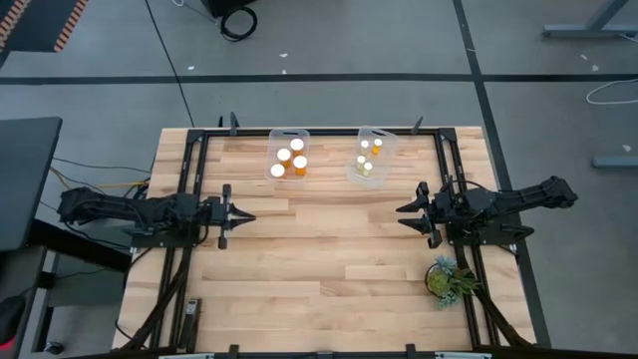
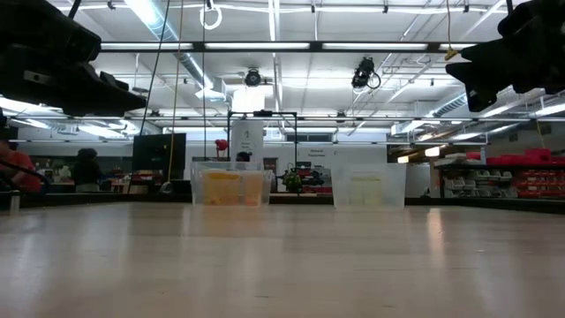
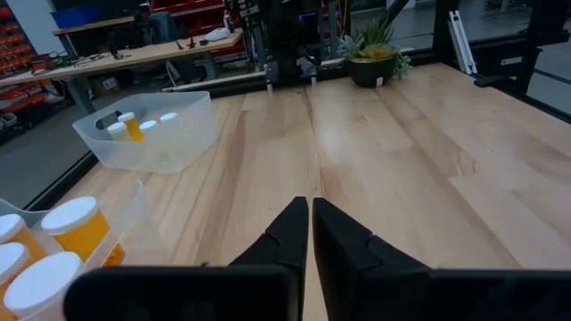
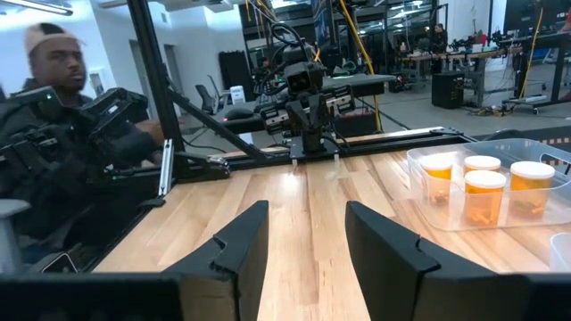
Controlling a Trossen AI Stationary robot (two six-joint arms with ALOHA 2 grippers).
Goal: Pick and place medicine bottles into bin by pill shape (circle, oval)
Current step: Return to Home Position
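The larger medicine bottles point(image 1: 284, 156) stand together in the left clear bin point(image 1: 289, 132) at the far edge of the tabletop point(image 1: 319, 259). The smaller medicine bottles point(image 1: 365, 168) are in the right clear bin point(image 1: 392, 148) near it. The left pincer point(image 1: 242, 217) hangs over the left side of the tabletop, well apart from both bins, with only a narrow slit between its fingers. The right pincer point(image 1: 403, 215) hangs over the right side, fingers partly open and holding nothing. A potted plant point(image 1: 449, 278) stands near the right arm. A person point(image 4: 53, 116) sits beyond the tabletop's left side.
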